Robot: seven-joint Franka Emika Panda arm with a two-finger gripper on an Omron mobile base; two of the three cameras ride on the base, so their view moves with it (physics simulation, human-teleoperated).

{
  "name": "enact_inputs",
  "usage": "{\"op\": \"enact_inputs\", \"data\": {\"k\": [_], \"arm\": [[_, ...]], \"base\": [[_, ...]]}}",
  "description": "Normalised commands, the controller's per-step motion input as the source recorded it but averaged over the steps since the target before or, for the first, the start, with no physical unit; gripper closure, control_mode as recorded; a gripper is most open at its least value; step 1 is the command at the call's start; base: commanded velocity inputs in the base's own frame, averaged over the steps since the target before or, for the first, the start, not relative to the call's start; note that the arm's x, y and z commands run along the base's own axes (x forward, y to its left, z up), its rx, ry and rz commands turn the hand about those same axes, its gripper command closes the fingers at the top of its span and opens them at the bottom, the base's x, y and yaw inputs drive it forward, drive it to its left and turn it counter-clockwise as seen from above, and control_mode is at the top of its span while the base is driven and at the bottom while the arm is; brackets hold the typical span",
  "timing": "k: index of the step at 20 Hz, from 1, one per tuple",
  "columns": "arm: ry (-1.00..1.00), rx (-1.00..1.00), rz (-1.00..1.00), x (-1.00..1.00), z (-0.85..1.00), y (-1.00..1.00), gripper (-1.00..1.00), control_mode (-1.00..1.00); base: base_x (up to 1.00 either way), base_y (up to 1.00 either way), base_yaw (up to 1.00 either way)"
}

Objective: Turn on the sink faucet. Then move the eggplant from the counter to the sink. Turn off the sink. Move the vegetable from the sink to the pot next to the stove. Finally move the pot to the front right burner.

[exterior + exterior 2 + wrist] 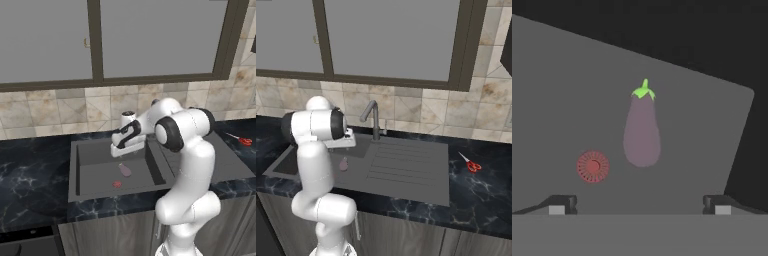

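eggplant point(642, 132) on sink point(572, 100) floor | pincer point(639, 205) above, spread wide, seemingly clear of it

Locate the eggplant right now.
The eggplant lies on the sink floor beside the red drain, directly below the open end effector.

My gripper point(640, 204) spread wide above the sink point(95, 170), open floor around the eggplant point(641, 132), red drain point(593, 166) just beside it, basin walls near, faucet point(372, 118) at the back rim.
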Motion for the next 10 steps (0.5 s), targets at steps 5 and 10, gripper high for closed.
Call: {"op": "enact_inputs", "data": {"k": [5,10], "arm": [[0.00,-0.01,-0.13,0.00,-0.43,0.00,-1.00,-1.00],[0.00,0.00,-0.13,-0.12,-0.39,-0.02,-1.00,-1.00]], "base": [[0.00,0.00,0.00],[0.00,0.00,0.00]]}}
